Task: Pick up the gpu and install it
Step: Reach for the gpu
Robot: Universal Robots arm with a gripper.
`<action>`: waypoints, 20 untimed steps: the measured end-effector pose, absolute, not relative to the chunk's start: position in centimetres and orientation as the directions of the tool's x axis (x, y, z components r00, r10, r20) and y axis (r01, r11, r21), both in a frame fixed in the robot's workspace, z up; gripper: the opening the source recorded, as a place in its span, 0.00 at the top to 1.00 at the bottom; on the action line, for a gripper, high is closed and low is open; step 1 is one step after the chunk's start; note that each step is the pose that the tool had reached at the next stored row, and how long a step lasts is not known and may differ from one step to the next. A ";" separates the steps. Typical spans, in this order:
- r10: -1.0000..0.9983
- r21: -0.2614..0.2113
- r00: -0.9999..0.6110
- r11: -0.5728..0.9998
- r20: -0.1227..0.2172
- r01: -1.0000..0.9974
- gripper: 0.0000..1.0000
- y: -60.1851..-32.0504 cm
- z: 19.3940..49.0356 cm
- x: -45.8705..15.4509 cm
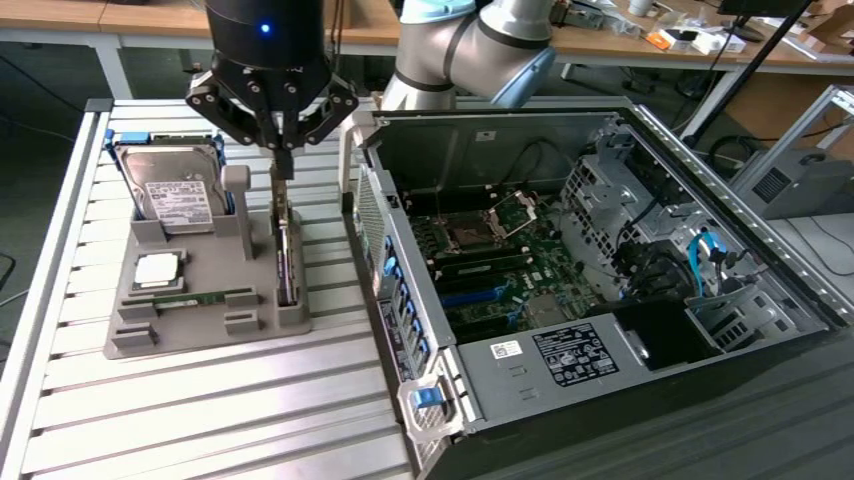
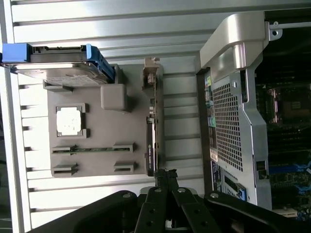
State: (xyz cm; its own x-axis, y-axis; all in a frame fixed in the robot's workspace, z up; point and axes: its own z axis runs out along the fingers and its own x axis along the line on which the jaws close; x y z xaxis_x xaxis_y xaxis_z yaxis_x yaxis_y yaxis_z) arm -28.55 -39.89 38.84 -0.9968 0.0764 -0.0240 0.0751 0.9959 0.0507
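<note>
The gpu stands edge-on as a thin dark card with a silvery end, slotted in the grey holder on the side nearest the computer case. In the wrist view the gpu is a narrow strip along the holder's edge. My gripper hangs above the card's far end, fingers shut together with nothing between them. The wrist view has the shut gripper well above the card, not touching it.
The holder also carries a silver hard drive, a square chip and a green memory stick. The open computer case with its motherboard lies at the exterior view's right. Everything rests on a slatted metal table.
</note>
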 end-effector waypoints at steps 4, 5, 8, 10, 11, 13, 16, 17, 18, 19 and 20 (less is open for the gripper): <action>0.076 0.051 -0.997 0.996 -0.024 0.075 0.89 -39.9 38.8 -29.0; 0.076 0.051 -0.997 0.996 -0.024 0.075 0.89 -39.9 38.8 -29.1; 0.076 0.051 -0.997 0.996 -0.024 0.075 0.89 -39.9 38.8 -29.4; 0.076 0.051 -0.997 0.996 -0.024 0.075 0.89 -39.9 38.8 -29.6; 0.076 0.051 -0.997 0.996 -0.024 0.075 0.89 -39.9 38.8 -29.6; 0.076 0.051 -0.997 0.996 -0.024 0.075 0.89 -39.9 38.8 -29.6; 0.076 0.051 -0.997 0.996 -0.024 0.075 0.89 -39.9 38.8 -29.6; 0.076 0.051 -0.997 0.996 -0.024 0.075 0.89 -39.9 38.8 -29.6; 0.076 0.051 -0.997 0.996 -0.024 0.075 0.89 -39.9 38.8 -29.6; 0.076 0.051 -0.997 0.996 -0.024 0.075 0.89 -39.9 38.8 -29.6; 0.076 0.051 -0.997 0.996 -0.024 0.075 0.89 -39.9 38.8 -29.6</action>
